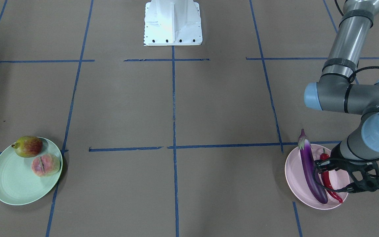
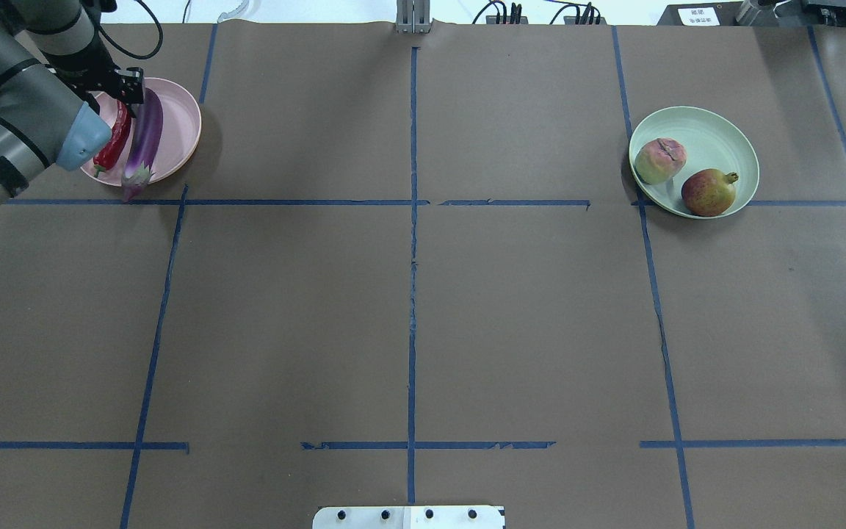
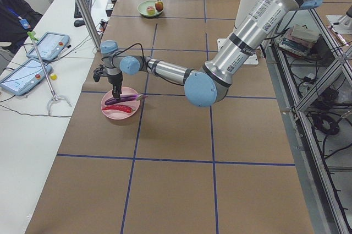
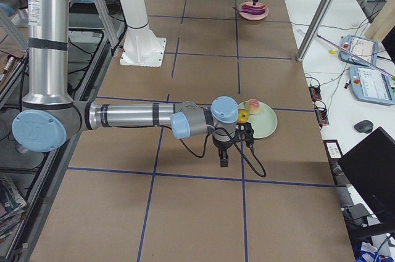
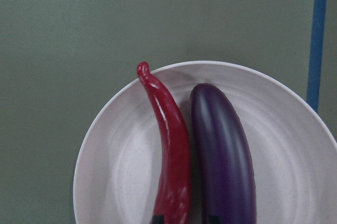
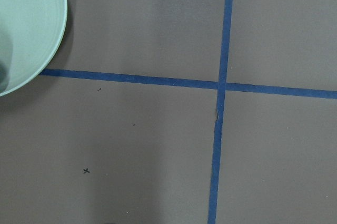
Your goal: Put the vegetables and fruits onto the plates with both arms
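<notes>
The purple eggplant and the red chili pepper lie side by side on the pale pink plate. My left gripper hovers just above them, fingers pointing down, open and empty. The left wrist view shows the chili and eggplant on the plate. The red-and-yellow fruit and the peach-like fruit sit on the mint green plate. My right gripper hangs over the bare table beside that plate. I cannot tell whether it is open or shut.
The white robot base stands at the table's middle edge. Blue tape lines cross the brown table. A white desk with tablets and a metal pole stand beyond the pink plate's side.
</notes>
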